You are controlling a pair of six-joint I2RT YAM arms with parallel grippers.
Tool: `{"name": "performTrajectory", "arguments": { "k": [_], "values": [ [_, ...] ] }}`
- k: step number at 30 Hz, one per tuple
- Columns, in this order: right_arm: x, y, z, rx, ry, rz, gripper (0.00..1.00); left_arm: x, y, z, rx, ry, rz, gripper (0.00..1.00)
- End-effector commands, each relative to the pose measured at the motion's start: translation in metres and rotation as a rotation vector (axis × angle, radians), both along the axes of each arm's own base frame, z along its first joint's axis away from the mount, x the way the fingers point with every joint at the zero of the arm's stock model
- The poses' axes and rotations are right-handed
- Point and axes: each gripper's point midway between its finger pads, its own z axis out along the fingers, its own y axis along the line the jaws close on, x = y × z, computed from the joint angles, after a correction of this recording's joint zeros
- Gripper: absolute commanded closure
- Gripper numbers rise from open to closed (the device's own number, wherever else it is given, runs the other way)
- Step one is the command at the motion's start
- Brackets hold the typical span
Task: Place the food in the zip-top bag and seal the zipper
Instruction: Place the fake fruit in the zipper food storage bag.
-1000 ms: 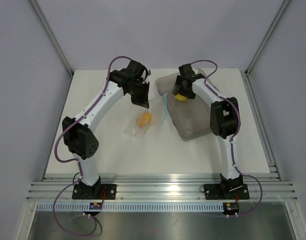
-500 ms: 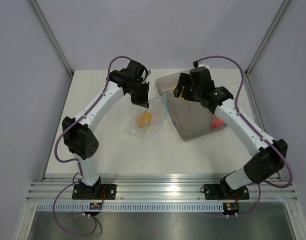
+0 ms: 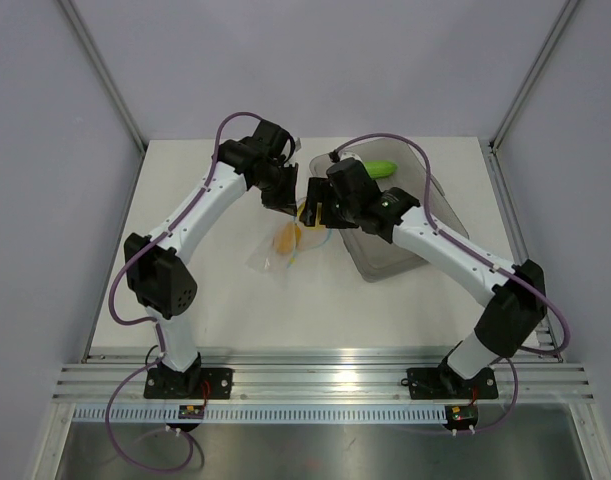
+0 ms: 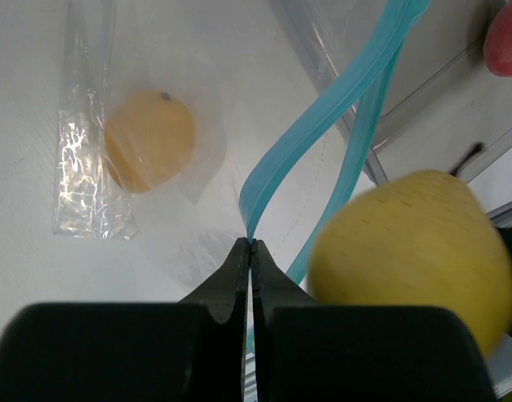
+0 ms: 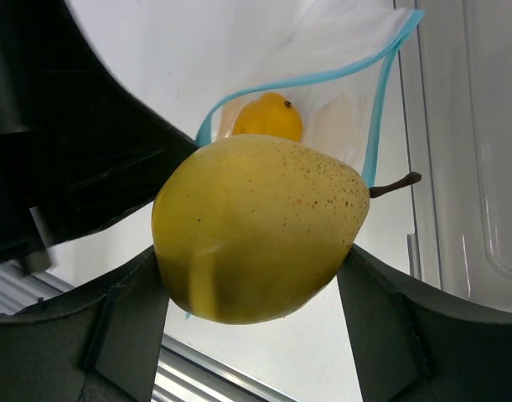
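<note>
On the desk [image 3: 235,310], largest item first:

- Grey translucent tray [image 3: 447,212]: stands on the right half of the desk, with the right arm reaching across it.
- Zip-top bag [image 3: 270,255]: clear and crinkly, lying just left of the tray with its mouth lifted open.
- Left claw [image 4: 251,251]: closed, pinching the zipper [image 4: 323,117] at the bag's raised edge.
- Right claw [image 3: 320,205]: gripping the yellow fruit [image 5: 260,234].
- Yellow fruit: pear-shaped and stemmed, held clear of the desk in front of the bag's open mouth.
- Green fruit [image 3: 377,168]: elongated, lying at the tray's far end.
- Orange fruit [image 4: 148,140]: inside the bag, resting on the desk.
- Red-pink fruit [image 4: 505,40]: cut off at the picture's edge, beyond the tray wall.
- Zipper: a light blue strip, with its two sides parted.
</note>
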Motion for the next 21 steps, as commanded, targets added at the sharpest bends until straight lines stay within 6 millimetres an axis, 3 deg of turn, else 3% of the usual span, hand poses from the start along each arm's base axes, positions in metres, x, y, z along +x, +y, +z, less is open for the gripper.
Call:
{"name": "performTrajectory", "arguments": {
  "k": [1, 3, 5, 7, 13, 15, 16, 17, 21],
  "values": [
    [0.007, 0.015, -0.010, 0.029, 0.014, 0.013, 0.31, 0.006, -0.004, 0.015, -0.043, -0.051, -0.019, 1.00],
    [0.011, 0.019, -0.019, 0.012, 0.028, 0.014, 0.22, 0.006, -0.004, 0.018, -0.050, -0.055, -0.018, 1.00],
    [0.013, 0.019, -0.025, -0.012, 0.040, 0.009, 0.07, 0.005, -0.004, 0.019, -0.053, -0.056, -0.019, 1.00],
    [0.014, 0.018, -0.024, -0.011, 0.034, 0.006, 0.01, 0.006, -0.004, 0.020, -0.055, -0.056, -0.018, 1.00],
    [0.013, 0.004, -0.011, -0.024, -0.006, -0.031, 0.00, 0.007, -0.003, 0.019, -0.059, -0.053, -0.017, 1.00],
    [0.011, -0.005, 0.002, -0.015, -0.045, -0.052, 0.02, 0.009, -0.001, 0.017, -0.055, -0.051, -0.011, 1.00],
    [0.018, -0.035, 0.019, -0.066, -0.119, -0.157, 0.08, 0.011, 0.001, 0.017, -0.058, -0.052, -0.006, 1.00],
    [0.017, -0.036, 0.018, -0.069, -0.118, -0.158, 0.09, 0.010, 0.000, 0.017, -0.058, -0.052, -0.008, 1.00],
    [0.039, -0.087, 0.015, -0.051, -0.099, -0.288, 0.15, 0.011, 0.000, 0.019, -0.064, -0.053, -0.004, 1.00]
  ]
}}
